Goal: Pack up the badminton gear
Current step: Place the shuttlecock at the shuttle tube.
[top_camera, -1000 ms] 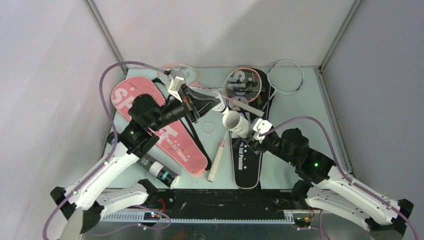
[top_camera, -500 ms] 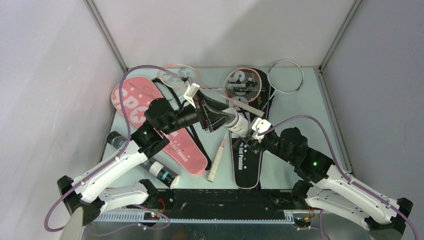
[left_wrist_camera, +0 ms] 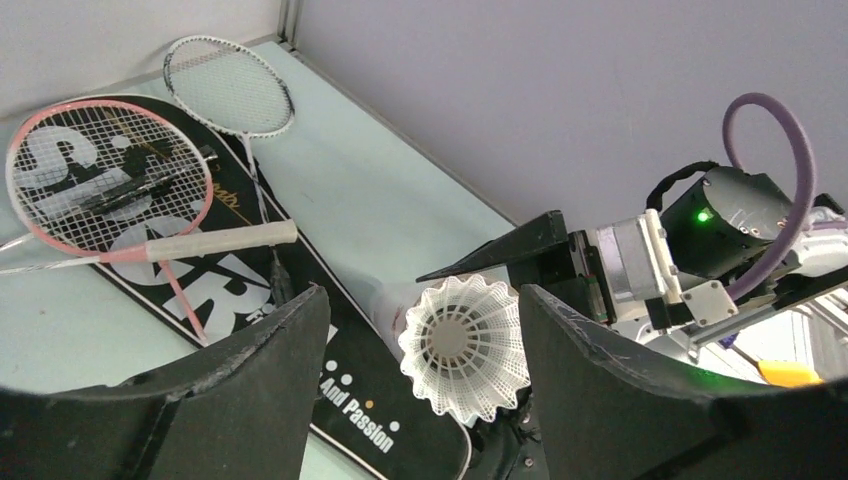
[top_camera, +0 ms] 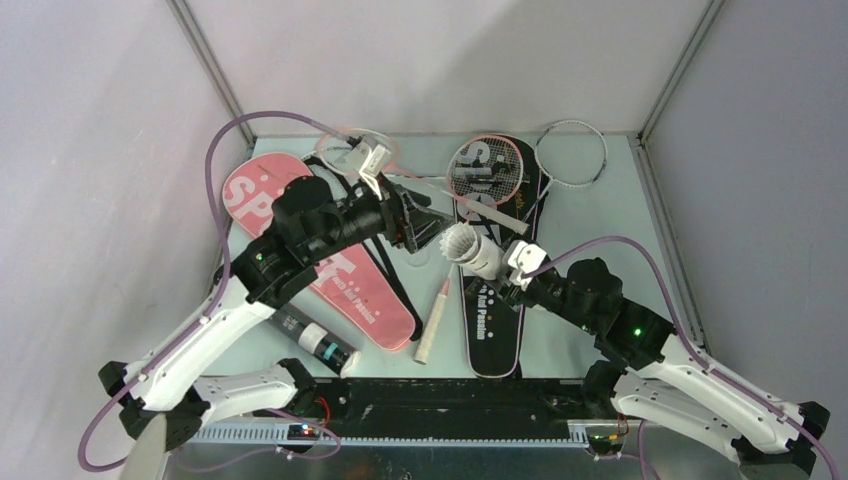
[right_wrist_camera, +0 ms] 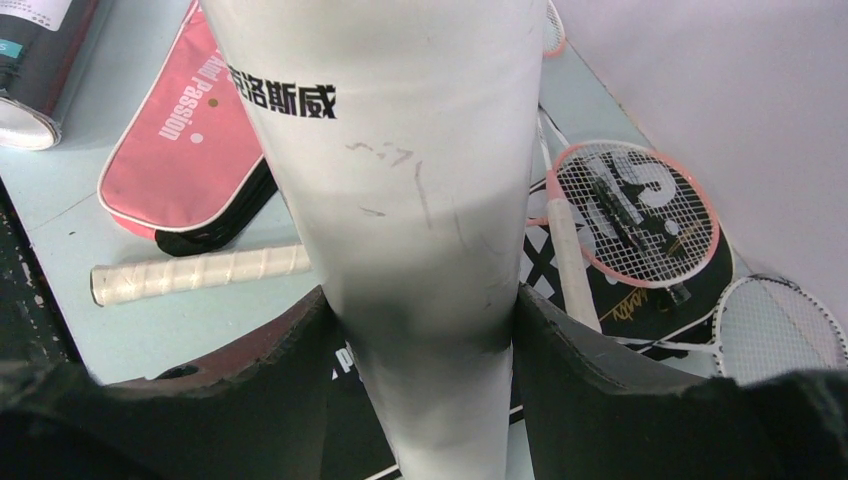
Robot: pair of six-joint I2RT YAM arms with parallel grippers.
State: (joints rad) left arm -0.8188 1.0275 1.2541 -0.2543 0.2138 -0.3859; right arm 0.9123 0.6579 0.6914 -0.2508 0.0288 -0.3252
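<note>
My right gripper (right_wrist_camera: 420, 330) is shut on a white shuttle tube (right_wrist_camera: 400, 190), which it holds tilted above the black cover (top_camera: 495, 315). A white shuttlecock (left_wrist_camera: 465, 345) sits in the tube's open mouth (top_camera: 460, 242), skirt facing out. My left gripper (left_wrist_camera: 420, 320) stands open just in front of that mouth, its fingers either side of the shuttlecock and not touching it. A pink-framed racket (top_camera: 486, 170) lies on the black cover's head, with a white racket (top_camera: 572, 153) beside it. The pink cover (top_camera: 330, 270) lies at the left.
A black-and-white tube (top_camera: 318, 340) lies at the near left by the pink cover. Another racket's white grip (top_camera: 430, 330) lies across the black cover, and its pink head (top_camera: 352, 148) is at the back. Grey walls close in three sides.
My left gripper carried the shuttlecock right to the tube's mouth, opened and let it go there, then drew back a little to the left. The right arm held still.
</note>
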